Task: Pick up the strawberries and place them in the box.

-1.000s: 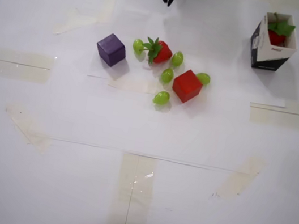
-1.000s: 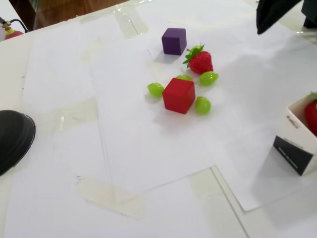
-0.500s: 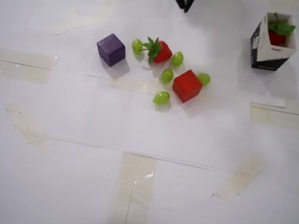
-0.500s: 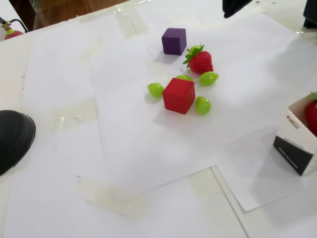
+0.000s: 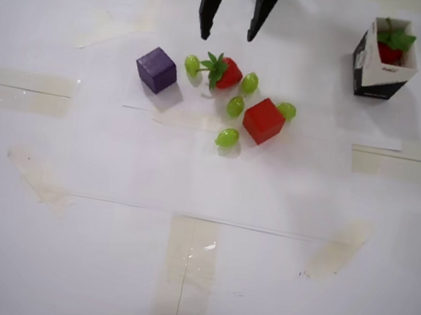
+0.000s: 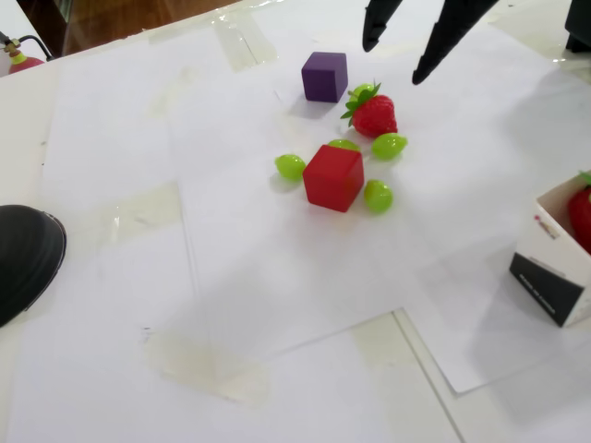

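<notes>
Gripper (image 5: pixel 226 37) hangs above the loose strawberry (image 5: pixel 226 74), fingers (image 5: pixel 209 12) spread wide, empty; fixed view shows the same (image 6: pixel 392 63). Strawberry lies on the white-papered counter (image 5: pixel 192 268), green grapes (image 5: pixel 235 106) crowding it on both sides, purple cube (image 5: pixel 156 69) to the left in overhead view, red cube (image 5: pixel 263 120) just past the grapes. Box (image 5: pixel 381 73) stands well apart at right, another strawberry (image 5: pixel 390 48) already inside. Strawberry likely light, hard plastic, smooth, could slip or roll. Best pinch across the red body, not the leafy top; grapes may get nudged.
</notes>
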### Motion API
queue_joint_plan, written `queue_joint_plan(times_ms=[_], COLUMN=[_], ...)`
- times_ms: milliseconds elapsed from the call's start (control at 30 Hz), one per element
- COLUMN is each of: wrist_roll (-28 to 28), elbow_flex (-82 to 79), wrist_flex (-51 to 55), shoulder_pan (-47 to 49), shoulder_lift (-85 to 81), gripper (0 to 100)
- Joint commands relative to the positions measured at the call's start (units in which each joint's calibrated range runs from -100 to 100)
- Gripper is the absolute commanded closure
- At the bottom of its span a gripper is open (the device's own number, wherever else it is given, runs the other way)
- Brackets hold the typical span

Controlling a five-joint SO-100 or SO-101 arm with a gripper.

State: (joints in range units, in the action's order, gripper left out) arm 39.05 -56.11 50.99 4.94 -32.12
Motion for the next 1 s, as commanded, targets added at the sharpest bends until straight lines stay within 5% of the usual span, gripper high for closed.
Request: queue_joint_plan(times_ms=[0,467,967], wrist_roll=[-0.4,-2.0,-2.6], elbow_flex=[6.1,9.3,13.4], wrist_flex=[-2.2,-10.0,-5.6], shoulder_pan=[1.7,1.2,-2.0], shoulder_lift=[5.5,19.2,24.0], gripper=[65,68,73])
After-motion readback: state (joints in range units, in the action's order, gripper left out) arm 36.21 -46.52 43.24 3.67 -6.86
